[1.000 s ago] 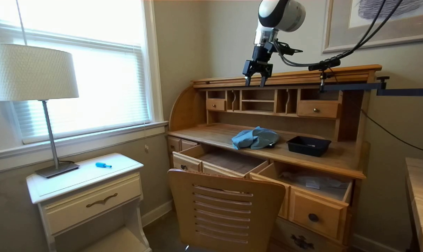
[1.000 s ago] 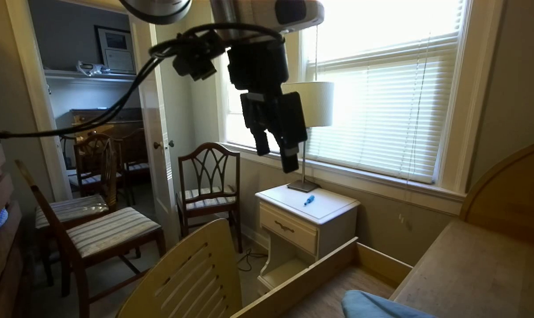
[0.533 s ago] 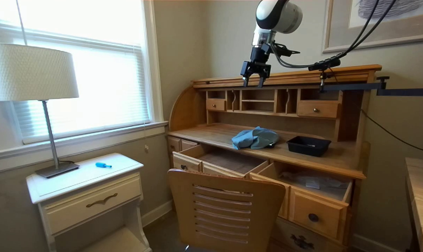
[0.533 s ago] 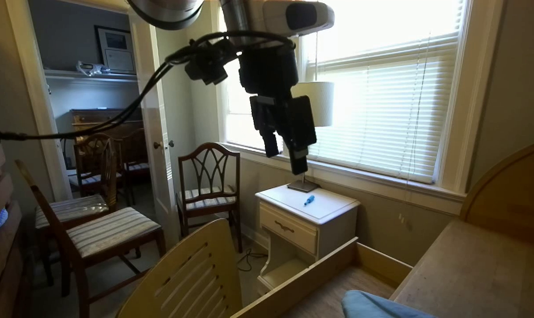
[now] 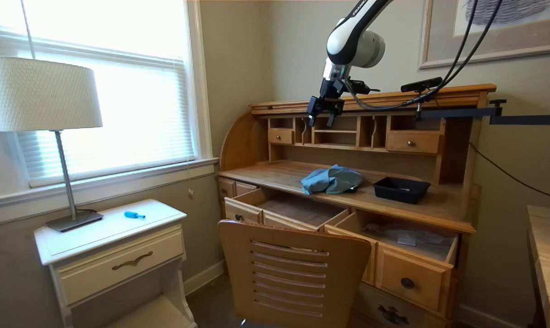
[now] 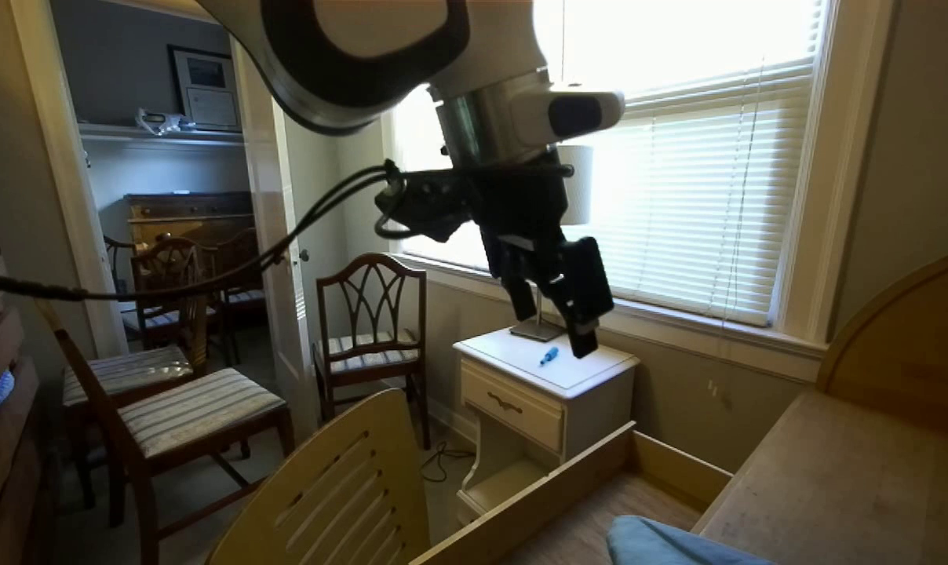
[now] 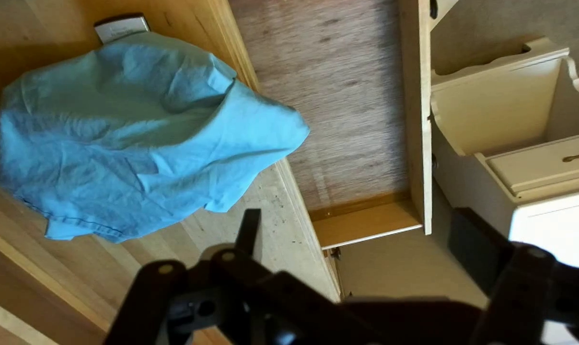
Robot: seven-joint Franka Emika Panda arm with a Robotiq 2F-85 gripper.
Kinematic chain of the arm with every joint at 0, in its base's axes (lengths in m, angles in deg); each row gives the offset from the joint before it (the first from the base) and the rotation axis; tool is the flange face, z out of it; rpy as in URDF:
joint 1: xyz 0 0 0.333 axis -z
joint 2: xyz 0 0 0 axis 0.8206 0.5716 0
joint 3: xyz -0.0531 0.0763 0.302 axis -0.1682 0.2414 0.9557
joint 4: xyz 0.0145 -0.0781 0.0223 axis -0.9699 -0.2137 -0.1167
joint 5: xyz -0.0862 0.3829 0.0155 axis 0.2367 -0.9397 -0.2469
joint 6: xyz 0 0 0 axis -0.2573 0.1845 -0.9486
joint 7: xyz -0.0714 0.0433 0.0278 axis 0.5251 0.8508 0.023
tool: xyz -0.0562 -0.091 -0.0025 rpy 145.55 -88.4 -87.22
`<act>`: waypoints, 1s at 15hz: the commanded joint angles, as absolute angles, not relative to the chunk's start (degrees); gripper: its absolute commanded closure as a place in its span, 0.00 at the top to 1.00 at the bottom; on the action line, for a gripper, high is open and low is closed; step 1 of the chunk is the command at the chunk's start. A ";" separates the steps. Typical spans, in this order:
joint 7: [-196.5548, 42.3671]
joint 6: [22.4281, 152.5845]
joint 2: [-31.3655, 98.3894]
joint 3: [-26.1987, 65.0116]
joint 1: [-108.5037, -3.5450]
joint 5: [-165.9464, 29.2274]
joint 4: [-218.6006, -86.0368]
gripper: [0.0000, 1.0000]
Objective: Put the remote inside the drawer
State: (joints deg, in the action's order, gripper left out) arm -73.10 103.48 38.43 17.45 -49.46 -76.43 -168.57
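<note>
The wide drawer [image 5: 297,207] is pulled open under the desktop. Its bare bottom shows in an exterior view [image 6: 599,506] and in the wrist view [image 7: 332,96]. No remote shows in full. A small dark thing with a pale label [image 7: 121,28] sticks out from under a crumpled blue cloth [image 7: 141,139] on the desktop; it may be the remote, mostly hidden. Its dark edge shows beside the cloth in an exterior view [image 5: 352,189]. My gripper [image 5: 321,123] is open and empty, pointing down, well above desk and drawer. It also shows in an exterior view [image 6: 553,331] and the wrist view [image 7: 357,220].
A black tray [image 5: 401,190] stands on the desktop right of the cloth. A deeper drawer [image 5: 407,237] is open beside the wide one. A wooden chair [image 5: 293,273] stands before the drawers. A white nightstand [image 5: 111,228] holds a lamp [image 5: 43,95] and a blue object [image 5: 134,214].
The arm and gripper have come down, slightly left in an exterior view and to the right in an exterior view. The gripper stays open. The drawers and cloth have not moved.
</note>
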 commanded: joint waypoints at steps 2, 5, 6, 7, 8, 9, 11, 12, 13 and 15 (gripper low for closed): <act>-72.94 107.17 48.48 16.95 -47.62 -75.27 -160.84 1.00; -77.47 104.68 53.23 14.18 -47.74 -74.75 -156.29 1.00; -74.64 106.49 49.60 15.85 -47.36 -75.29 -161.07 1.00; -75.38 106.46 51.14 15.20 -47.21 -75.21 -159.75 1.00; -75.70 106.45 52.15 14.86 -47.10 -75.17 -158.81 1.00; -75.88 106.41 52.70 14.75 -47.07 -75.16 -158.19 1.00; -75.04 106.11 52.32 14.77 -47.19 -74.54 -158.63 1.00; -73.67 104.81 51.44 14.86 -47.22 -73.74 -159.99 1.00; -73.17 103.91 51.08 14.54 -47.49 -72.85 -160.87 1.00; -69.76 101.38 49.95 15.09 -46.75 -71.62 -163.15 1.00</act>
